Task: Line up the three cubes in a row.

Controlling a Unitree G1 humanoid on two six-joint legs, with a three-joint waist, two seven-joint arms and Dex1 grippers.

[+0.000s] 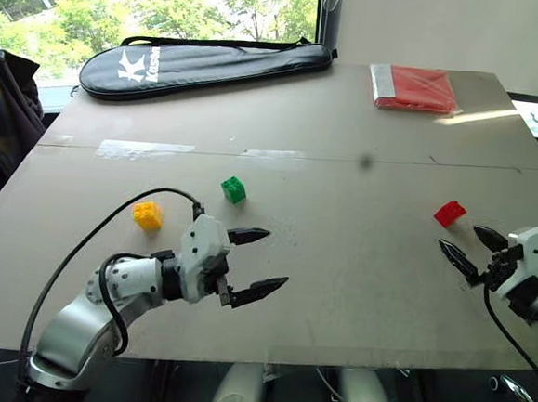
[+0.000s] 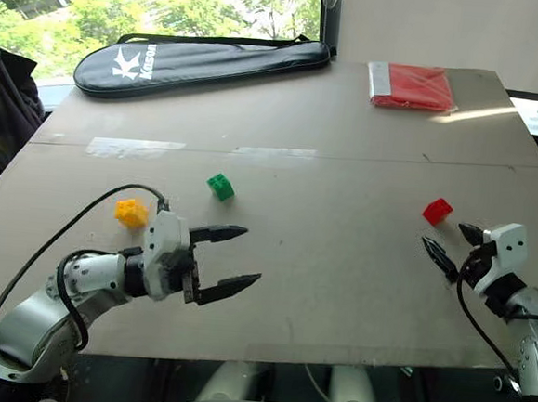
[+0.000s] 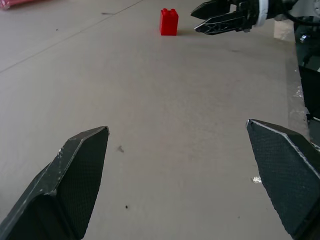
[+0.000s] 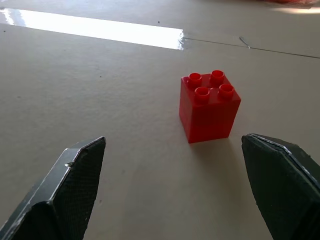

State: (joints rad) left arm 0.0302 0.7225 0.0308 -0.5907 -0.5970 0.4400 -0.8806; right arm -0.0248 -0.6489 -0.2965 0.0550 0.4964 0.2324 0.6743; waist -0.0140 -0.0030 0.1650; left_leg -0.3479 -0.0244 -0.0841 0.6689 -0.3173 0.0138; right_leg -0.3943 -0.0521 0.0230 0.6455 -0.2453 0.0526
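The three cubes are scattered rather than in a row: the yellow cube point(image 1: 148, 215) sits toward the table's point(image 1: 336, 290) left edge, the green cube point(image 1: 233, 190) a little farther in and nearer the far edge, and the red cube point(image 1: 450, 212) well apart from both, close to the right edge. The left gripper point(image 1: 259, 259) hovers with its jaws spread wide and empty, near the front edge, just past the yellow and green cubes. The right gripper point(image 1: 475, 249) is also spread and empty, its fingers aimed at the red cube just beyond them. My worry is that red cube: it stands slightly skewed to the jaws, so a closing finger could catch a corner and spin or knock it toward the right edge. The left arm's cable point(image 1: 109, 221) loops near the yellow cube and might drag it. On the black racket case point(image 1: 205, 61) at the far left corner I can read a white "K" logo; the lettering beside it is too small. A flat red packet point(image 1: 416, 88) lies at the far right.
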